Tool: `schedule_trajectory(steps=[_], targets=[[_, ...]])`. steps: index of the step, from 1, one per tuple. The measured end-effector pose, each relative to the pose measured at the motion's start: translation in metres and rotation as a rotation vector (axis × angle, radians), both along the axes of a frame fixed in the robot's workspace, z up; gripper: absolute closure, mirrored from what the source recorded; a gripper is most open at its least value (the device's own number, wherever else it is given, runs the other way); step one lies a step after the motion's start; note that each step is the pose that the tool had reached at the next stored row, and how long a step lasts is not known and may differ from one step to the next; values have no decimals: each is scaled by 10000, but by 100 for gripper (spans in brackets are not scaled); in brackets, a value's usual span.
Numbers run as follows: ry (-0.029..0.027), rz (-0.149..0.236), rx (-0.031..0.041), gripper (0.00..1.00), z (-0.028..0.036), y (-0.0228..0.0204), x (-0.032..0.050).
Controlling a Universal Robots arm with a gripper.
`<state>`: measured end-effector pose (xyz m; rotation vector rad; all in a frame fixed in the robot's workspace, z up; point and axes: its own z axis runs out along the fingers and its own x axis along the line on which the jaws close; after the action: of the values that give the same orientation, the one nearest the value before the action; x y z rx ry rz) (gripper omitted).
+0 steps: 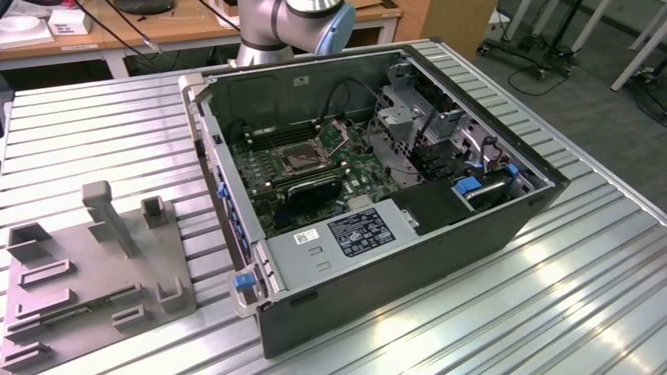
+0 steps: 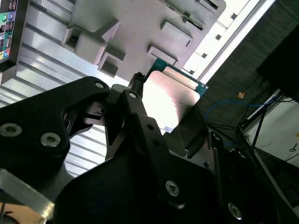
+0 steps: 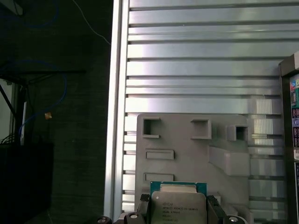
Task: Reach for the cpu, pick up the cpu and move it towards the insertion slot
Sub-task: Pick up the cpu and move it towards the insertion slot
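Cpu (image 3: 178,207) is pinched in the gripper (image 3: 178,215), w/ a black finger (image 3: 213,207) pressed on each of two opposite edges, so the jaws are closed onto the chip, not spread. In the first wrist view its pale metal face w/ print is turned to the camera & a green rim shows along one side. In the second wrist view the cpu (image 2: 163,100) shows a plain silvery face & a green edge strip, and sits tilted betw. the fingertips. In both wrist views the grey tray (image 3: 187,140) lies beyond the chip, apart from it, on the slatted metal table (image 3: 196,70). The table edge & dark floor (image 3: 56,116) run alongside. In the exterior view the tray (image 1: 73,312) sits at the near corner on the exterior view's left, w/ upright posts & shallow recesses. The black case (image 1: 417,258) lies just beside it toward the exterior view's right, open side up. Slot (image 1: 296,158) is inside the case on the green board (image 1: 360,168), toward its far part: silvery frame, dark centre, well apart from the tray. Arm (image 1: 292,19) rises at the far side of the table, behind the case.
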<state>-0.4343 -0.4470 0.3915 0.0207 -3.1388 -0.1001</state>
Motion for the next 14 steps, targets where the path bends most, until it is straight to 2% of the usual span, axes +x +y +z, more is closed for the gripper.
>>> schedule_trajectory(steps=[3, 14], targets=[[0, 0, 0, 45, 17, 0, 0], [0, 0, 14, 45, 18, 0, 10]])
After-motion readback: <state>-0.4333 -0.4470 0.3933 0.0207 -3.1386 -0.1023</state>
